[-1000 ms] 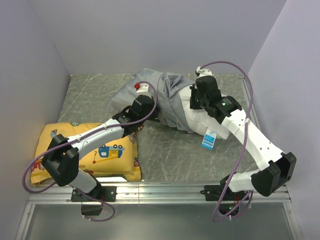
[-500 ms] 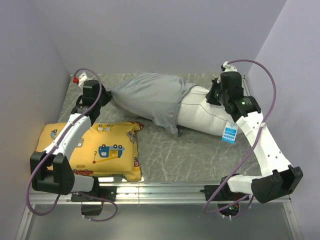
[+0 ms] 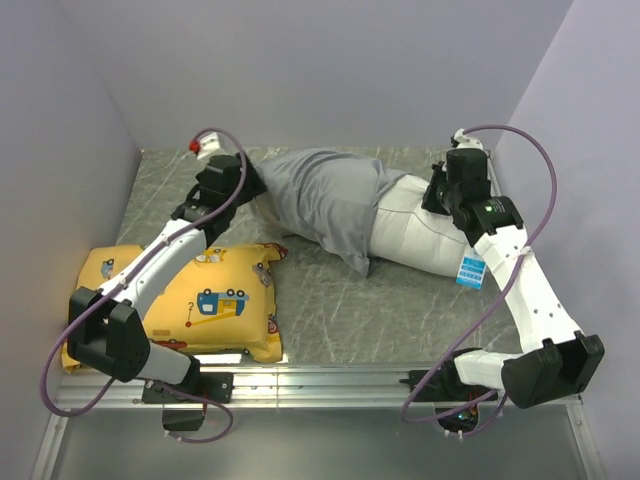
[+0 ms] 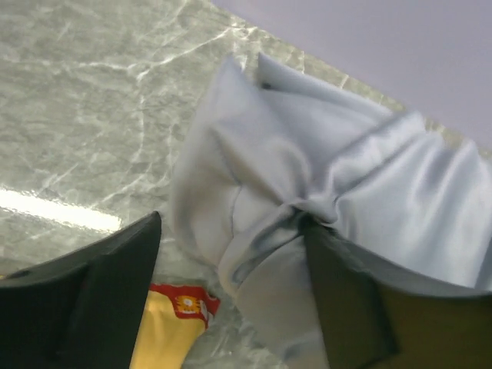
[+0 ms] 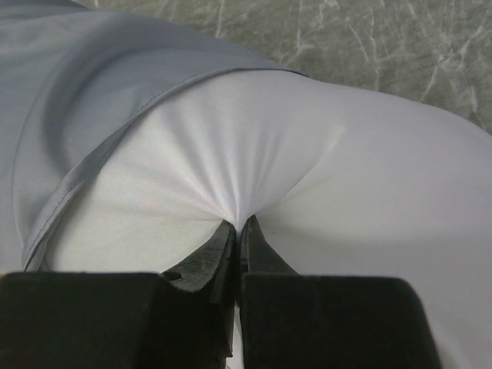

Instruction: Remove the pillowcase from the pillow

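The grey pillowcase (image 3: 325,200) still covers the left half of the white pillow (image 3: 425,232), which lies across the back of the table. The pillow's blue-and-white tag (image 3: 470,268) hangs at its right end. My left gripper (image 3: 245,185) is at the case's bunched left end. In the left wrist view the left gripper (image 4: 231,223) is open, with the pillowcase (image 4: 307,161) lying loose between the spread fingers and touching the right one. My right gripper (image 5: 240,223) is shut on a pinch of the pillow (image 5: 346,169), beside the pillowcase hem (image 5: 77,100).
A yellow pillow (image 3: 200,300) with a cartoon-vehicle print lies at the front left, under the left arm; its corner (image 4: 165,330) shows below the left gripper. Grey walls close in the marbled table (image 3: 340,300) on three sides.
The left gripper pulled the pillowcase end leftward, then came back right and opened, letting go of it. The right gripper drew the pillow rightward and stays shut on it.
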{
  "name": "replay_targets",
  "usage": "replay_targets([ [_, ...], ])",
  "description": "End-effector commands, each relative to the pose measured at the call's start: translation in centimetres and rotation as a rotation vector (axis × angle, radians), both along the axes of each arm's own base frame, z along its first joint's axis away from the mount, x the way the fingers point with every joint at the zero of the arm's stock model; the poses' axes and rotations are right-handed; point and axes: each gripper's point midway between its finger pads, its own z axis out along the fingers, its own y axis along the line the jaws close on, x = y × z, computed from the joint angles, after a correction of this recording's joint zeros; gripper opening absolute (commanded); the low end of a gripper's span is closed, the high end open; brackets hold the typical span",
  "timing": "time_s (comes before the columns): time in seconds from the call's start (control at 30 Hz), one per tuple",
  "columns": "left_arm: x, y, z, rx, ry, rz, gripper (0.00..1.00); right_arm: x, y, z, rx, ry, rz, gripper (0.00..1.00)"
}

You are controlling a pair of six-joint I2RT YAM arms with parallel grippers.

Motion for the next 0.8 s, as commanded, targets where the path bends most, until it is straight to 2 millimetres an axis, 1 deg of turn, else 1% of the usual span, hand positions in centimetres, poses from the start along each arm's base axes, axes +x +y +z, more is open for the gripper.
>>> replay_targets([
  [0.0, -0.9, -3.4, 5.4, 0.068, -0.143, -0.051, 0.84, 2.7, -0.2, 2.5, 0.01, -0.11, -0.029, 0.0],
  [0.03, -1.7, -5.1, 5.7, 0.075, -0.15, -0.084, 0.86, 2.9, 0.0, 2.3, 0.018, -0.108, -0.023, 0.0],
  [0.1, -2.7, -6.4, 6.1, 0.085, -0.163, -0.105, 0.88, 3.1, 0.2, 1.7, 0.018, -0.097, -0.02, 0.0],
  [0.13, -3.7, -8.0, 5.8, 0.088, -0.158, -0.14, 0.88, 3.2, 0.2, 1.7, 0.019, -0.097, -0.021, 0.0],
  [0.17, -4.3, -8.3, 5.2, 0.1, -0.149, -0.136, 0.88, 3.2, 0.2, 1.7, 0.018, -0.097, -0.023, 0.0],
  [0.2, -4.8, -9.0, 4.7, 0.093, -0.142, -0.153, 0.89, 3.3, 0.2, 1.6, 0.018, -0.095, -0.023, 0.0],
  [0.23, -5.4, -10.3, 4.3, 0.08, -0.145, -0.185, 0.88, 3.2, 0.1, 1.8, 0.016, -0.099, -0.024, 0.0],
  [0.27, -5.9, -10.8, 2.9, 0.083, -0.126, -0.2, 0.88, 3.2, 0.0, 2.0, 0.015, -0.103, -0.025, 0.0],
  [0.3, -6.3, -11.6, 2.5, 0.08, -0.126, -0.226, 0.88, 3.2, 0.1, 2.2, 0.019, -0.109, -0.023, 0.0],
  [0.33, -7.0, -13.1, 2.2, 0.071, -0.137, -0.27, 0.88, 3.2, 0.1, 2.3, 0.021, -0.112, -0.023, 0.0],
  [0.37, -7.2, -14.1, 1.7, 0.064, -0.143, -0.295, 0.88, 3.1, 0.2, 2.6, 0.026, -0.119, -0.021, 0.0],
  [0.43, -8.1, -16.4, 1.3, 0.054, -0.152, -0.362, 0.89, 3.1, 0.3, 2.8, 0.026, -0.121, -0.015, 0.0],
  [0.47, -8.2, -16.9, 1.3, 0.063, -0.153, -0.373, 0.89, 3.0, 0.4, 2.9, 0.03, -0.122, -0.008, 0.0],
  [0.5, -8.1, -17.5, 0.7, 0.077, -0.143, -0.373, 0.88, 3.0, 0.4, 2.9, 0.029, -0.121, -0.008, 0.0],
  [0.53, -8.2, -18.0, 1.0, 0.081, -0.15, -0.369, 0.86, 2.9, 0.4, 2.8, 0.027, -0.117, -0.004, 0.0],
  [0.57, -7.9, -18.2, 1.0, 0.091, -0.146, -0.364, 0.85, 2.8, 0.5, 2.7, 0.029, -0.117, 0.002, 0.0],
  [0.6, -7.8, -18.0, 1.1, 0.098, -0.14, -0.345, 0.83, 2.6, 0.8, 2.7, 0.036, -0.12, 0.019, 0.0],
  [0.63, -7.6, -17.1, 1.4, 0.115, -0.142, -0.29, 0.84, 2.4, 0.8, 2.6, 0.038, -0.119, 0.02, 0.0],
  [0.67, -7.5, -16.5, 2.2, 0.104, -0.151, -0.254, 0.86, 2.1, 0.9, 2.5, 0.041, -0.122, 0.026, 0.0],
  [0.7, -7.5, -15.7, 2.4, 0.122, -0.146, -0.225, 0.87, 1.9, 1.1, 2.3, 0.043, -0.121, 0.034, 0.0],
  [0.73, -7.3, -14.3, 3.0, 0.139, -0.16, -0.163, 0.88, 1.7, 1.2, 2.1, 0.046, -0.123, 0.036, 0.0],
  [0.77, -7.4, -13.6, 4.3, 0.121, -0.179, -0.138, 0.89, 1.4, 1.2, 1.5, 0.046, -0.117, 0.037, 0.0],
])
